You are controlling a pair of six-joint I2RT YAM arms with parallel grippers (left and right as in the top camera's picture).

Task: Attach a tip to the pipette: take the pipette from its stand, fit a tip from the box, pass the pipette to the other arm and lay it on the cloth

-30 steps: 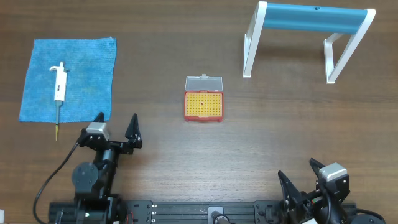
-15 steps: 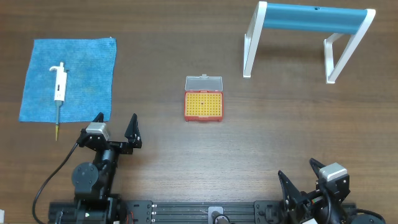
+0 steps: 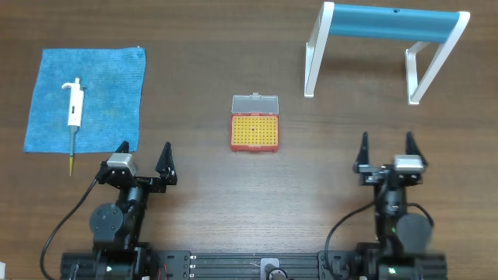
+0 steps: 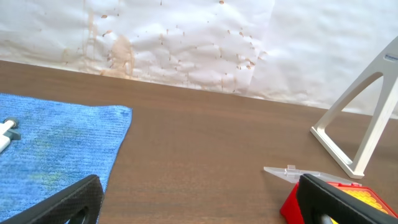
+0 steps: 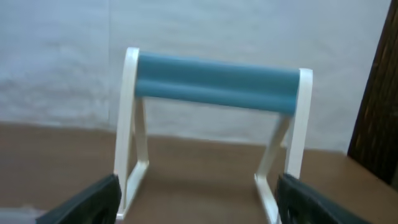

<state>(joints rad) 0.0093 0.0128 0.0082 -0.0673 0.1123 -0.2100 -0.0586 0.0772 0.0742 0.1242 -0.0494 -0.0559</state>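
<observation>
Left claw point(image 3: 145, 146) gapes; pipette point(image 3: 73, 115) on cloth point(image 3: 109, 85) points tip toward arm bases point(image 3: 117, 257).

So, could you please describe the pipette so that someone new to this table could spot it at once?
Start at the blue cloth on the left of the table. The pipette lies on it: a slim white tool with a hooked head, its yellow tip poking past the cloth's near edge. Unlike the red tip box mid-table, it is long and thin.

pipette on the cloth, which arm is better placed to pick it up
Left. The left tool is open right by the cloth holding the pipette; the right tool is across the table, facing the stand.
</observation>
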